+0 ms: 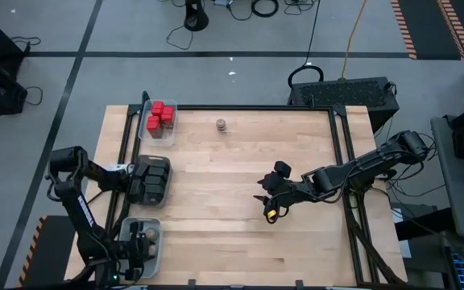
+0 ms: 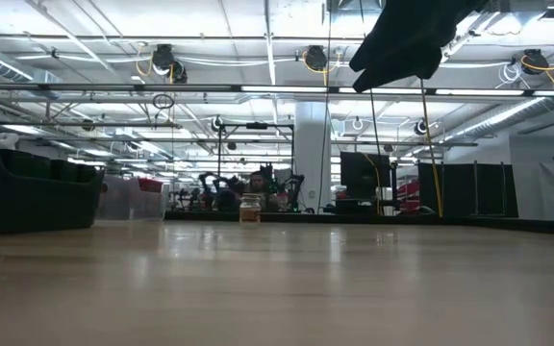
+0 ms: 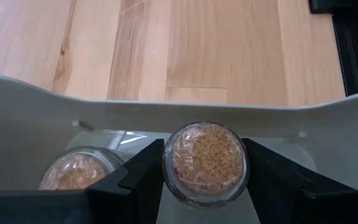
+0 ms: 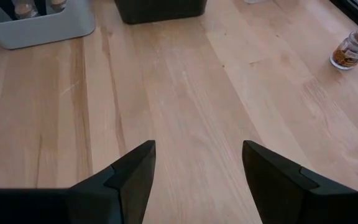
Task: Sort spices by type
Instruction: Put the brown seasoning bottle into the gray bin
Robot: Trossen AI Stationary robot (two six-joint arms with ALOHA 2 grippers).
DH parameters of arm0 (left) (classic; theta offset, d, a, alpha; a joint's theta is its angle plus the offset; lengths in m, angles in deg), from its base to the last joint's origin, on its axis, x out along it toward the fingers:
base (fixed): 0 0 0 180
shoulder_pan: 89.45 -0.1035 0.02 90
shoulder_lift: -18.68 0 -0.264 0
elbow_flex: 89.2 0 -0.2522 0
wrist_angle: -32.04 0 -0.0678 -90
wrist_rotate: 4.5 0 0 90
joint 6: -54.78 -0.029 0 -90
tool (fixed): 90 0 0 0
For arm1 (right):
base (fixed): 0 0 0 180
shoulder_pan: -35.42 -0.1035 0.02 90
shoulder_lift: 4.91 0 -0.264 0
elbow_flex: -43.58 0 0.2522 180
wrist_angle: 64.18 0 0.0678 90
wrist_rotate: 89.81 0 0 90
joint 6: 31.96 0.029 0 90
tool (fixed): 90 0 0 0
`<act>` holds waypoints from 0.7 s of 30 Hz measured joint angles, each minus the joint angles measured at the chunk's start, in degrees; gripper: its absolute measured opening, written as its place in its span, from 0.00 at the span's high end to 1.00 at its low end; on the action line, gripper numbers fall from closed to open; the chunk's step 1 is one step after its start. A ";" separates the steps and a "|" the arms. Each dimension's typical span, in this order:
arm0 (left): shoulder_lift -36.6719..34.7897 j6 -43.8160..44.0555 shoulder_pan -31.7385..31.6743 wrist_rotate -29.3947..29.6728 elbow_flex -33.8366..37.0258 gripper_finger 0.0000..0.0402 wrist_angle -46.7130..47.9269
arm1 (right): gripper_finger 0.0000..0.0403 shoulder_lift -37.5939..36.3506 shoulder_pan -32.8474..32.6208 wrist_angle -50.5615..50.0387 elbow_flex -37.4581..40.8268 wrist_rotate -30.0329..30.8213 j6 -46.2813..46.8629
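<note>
Jar [image 3: 206, 163] sits between the left gripper [image 1: 138, 242] fingers, which are opening, low inside the pale tray [image 1: 153, 256] at the table's near left corner. Right gripper [image 4: 197, 168] hovers mid-table, fingers apart, empty. Another jar [image 1: 221, 124] stands alone at the far edge.

Red tins [image 1: 160, 115] sit packed together in a clear tray. Dark tins [image 1: 151, 179] fill another tray. One round jar [image 1: 221, 124] stands alone, upright. Another jar [image 3: 206, 163] sits between the left pincer's [image 3: 206, 180] fingers.
</note>
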 joint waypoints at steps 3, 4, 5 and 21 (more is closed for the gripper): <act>0.04 0.00 -0.04 0.33 0.00 0.51 0.04 | 0.45 0.00 0.00 0.00 0.00 -0.01 -0.41; 0.04 0.00 -0.04 0.33 0.00 0.51 0.04 | 0.45 0.00 0.00 0.00 0.00 0.01 -0.41; 0.04 -0.05 -0.04 0.33 0.00 0.51 0.04 | 0.45 0.00 0.00 0.00 0.00 -0.01 -0.41; -0.03 -1.54 -1.01 -1.19 -0.08 0.50 0.23 | 0.45 0.00 0.00 0.00 0.00 -0.01 -1.09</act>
